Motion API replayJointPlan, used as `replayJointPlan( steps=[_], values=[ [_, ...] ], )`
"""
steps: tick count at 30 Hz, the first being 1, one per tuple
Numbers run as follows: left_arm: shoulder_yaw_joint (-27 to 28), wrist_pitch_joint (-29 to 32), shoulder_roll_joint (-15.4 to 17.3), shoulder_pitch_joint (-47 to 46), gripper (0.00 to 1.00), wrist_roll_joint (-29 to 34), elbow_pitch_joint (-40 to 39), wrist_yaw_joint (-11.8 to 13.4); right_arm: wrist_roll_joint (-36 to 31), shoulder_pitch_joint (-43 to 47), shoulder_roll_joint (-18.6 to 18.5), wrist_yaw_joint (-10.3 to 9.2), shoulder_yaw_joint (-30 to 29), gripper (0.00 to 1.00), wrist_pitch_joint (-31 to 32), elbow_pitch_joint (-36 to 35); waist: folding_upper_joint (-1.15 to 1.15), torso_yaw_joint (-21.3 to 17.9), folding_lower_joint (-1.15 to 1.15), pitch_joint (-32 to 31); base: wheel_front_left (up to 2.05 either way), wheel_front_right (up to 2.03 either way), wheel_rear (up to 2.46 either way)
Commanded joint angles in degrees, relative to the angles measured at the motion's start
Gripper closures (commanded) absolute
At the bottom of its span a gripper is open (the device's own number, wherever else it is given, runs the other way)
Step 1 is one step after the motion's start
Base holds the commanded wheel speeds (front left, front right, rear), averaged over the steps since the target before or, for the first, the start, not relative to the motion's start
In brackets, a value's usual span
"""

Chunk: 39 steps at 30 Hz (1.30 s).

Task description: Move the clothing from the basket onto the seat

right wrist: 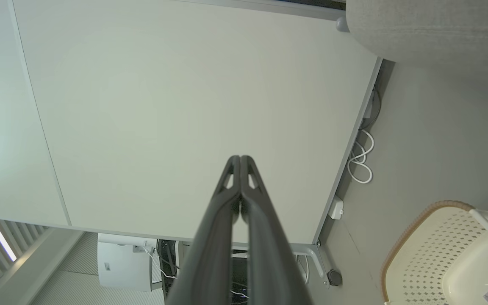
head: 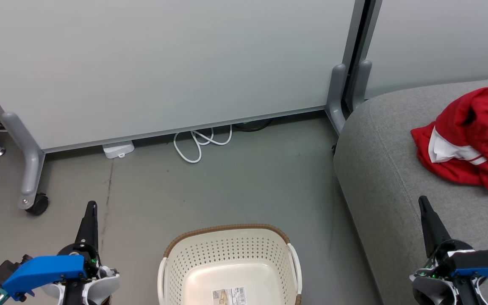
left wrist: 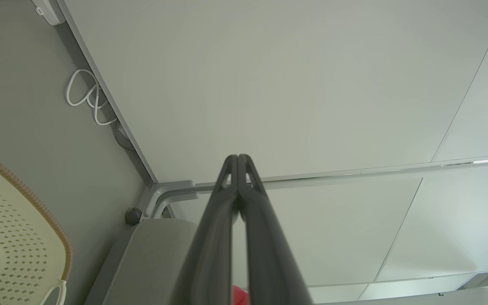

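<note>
The red clothing [head: 475, 137], with white lining showing, lies bunched on the grey seat [head: 388, 169] at the right. The cream basket [head: 227, 262] with a brown rim stands on the floor at bottom centre; its inside shows just a label. My left gripper [head: 91, 207] is shut, low at the left of the basket, with nothing in it. My right gripper [head: 422, 201] is shut over the seat's front part, below the clothing and apart from it. Both wrist views show the fingers [left wrist: 238, 159] [right wrist: 240, 159] pressed together. A red sliver of clothing [left wrist: 239, 296] peeks behind the left fingers.
A pale partition wall [head: 163, 63] stands behind, on grey legs with a castor [head: 38, 205]. A white cable coil [head: 199, 146] and a small white box [head: 118, 149] lie at its foot. Grey floor [head: 235, 190] stretches between wall, basket and seat.
</note>
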Motion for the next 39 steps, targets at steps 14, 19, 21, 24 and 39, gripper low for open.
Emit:
replayJointPlan(
  steps=[14,19,21,24,39],
  values=[
    [0.55,1.68,0.17,-1.05,1.00,-6.23,-0.49,-0.51,6.31,-1.04,0.22,0.02,-0.59,1.00,1.70,0.01,0.00,-0.31,0.00,-0.09,0.00,0.00,0.00],
    [0.56,1.77,0.17,-0.97,1.00,-6.27,-0.47,-0.39,6.38,-1.05,0.22,0.02,-0.60,1.00,1.80,0.01,0.00,-0.33,0.00,-0.09,0.00,0.00,0.00],
    [0.56,1.77,0.17,-0.97,1.00,-6.27,-0.47,-0.39,6.38,-1.04,0.22,0.02,-0.60,1.00,1.80,0.01,0.00,-0.33,0.00,-0.09,0.00,0.00,0.00],
    [0.55,1.77,0.17,-0.97,1.00,-6.27,-0.47,-0.39,6.38,-1.03,0.22,0.02,-0.59,1.00,1.79,0.01,0.00,-0.33,0.00,-0.09,0.00,0.00,0.00],
    [0.54,1.76,0.17,-0.96,1.00,-6.28,-0.47,-0.39,6.39,-0.96,0.22,0.02,-0.58,1.00,1.79,0.01,0.00,-0.33,0.00,-0.09,0.00,0.00,0.00]
  ],
)
